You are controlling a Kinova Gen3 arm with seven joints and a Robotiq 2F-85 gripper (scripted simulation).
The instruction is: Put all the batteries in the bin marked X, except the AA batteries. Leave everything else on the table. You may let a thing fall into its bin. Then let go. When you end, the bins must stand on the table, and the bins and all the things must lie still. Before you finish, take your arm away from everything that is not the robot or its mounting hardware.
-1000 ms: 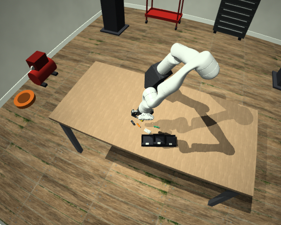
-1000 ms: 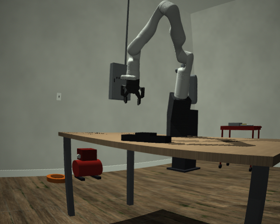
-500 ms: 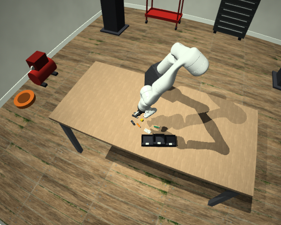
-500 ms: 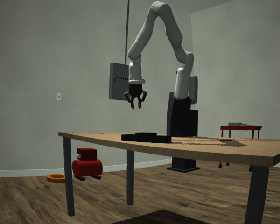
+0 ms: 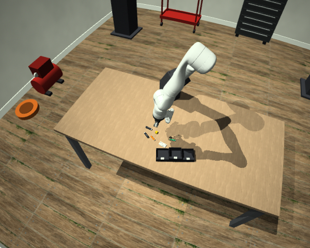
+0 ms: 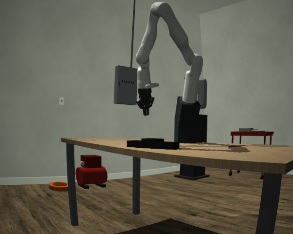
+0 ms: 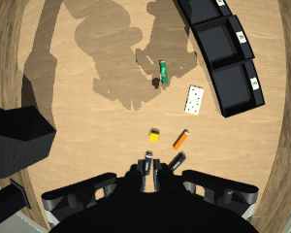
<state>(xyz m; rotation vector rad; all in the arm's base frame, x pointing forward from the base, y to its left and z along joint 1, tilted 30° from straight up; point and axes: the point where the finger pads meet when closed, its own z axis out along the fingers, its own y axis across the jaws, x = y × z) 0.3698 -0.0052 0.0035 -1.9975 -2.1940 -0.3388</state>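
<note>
Counter (image 5: pixel 118 106) (image 6: pixel 217 156), one, wood-topped: its long edges run past the pedestal and past the bins. Pedestal (image 5: pixel 168 80) (image 6: pixel 189 126), black, stands at one long edge. Kinova arm (image 5: pixel 173 82) (image 6: pixel 178 32), white, reaches inward from there, casting broad shadows towards one short edge. Triple row of black bins, joined side by side, upright near the opposite long edge: end bin marked E (image 5: pixel 157 154) (image 7: pixel 217 99), middle bin marked R (image 7: pixel 199 44), and far end bin (image 5: pixel 195 154) (image 7: pixel 184 12), whose label is partly cut off in the wrist view. Bare wood extends from both ends of the row to the short edges; their walls stand between the loose goods and the nearby long edge. Gripper (image 5: pixel 155 124) (image 6: pixel 145 112) (image 7: pixel 148 168), black, fingers nearly pressed together, nothing pinched, well above the counter. White domino (image 5: pixel 162 144) (image 7: pixel 194 100), flat just beside the E bin. Two dark batteries (image 5: pixel 149 128) (image 7: pixel 148 163), lying near each other, farthest from the row. Green battery (image 5: pixel 172 139) (image 7: pixel 164 72), apart, in shadow. Orange battery (image 5: pixel 152 138) (image 7: pixel 180 140), between the second dark one and the domino. Yellow die (image 5: pixel 156 132) (image 7: pixel 154 136), near the orange battery.
</note>
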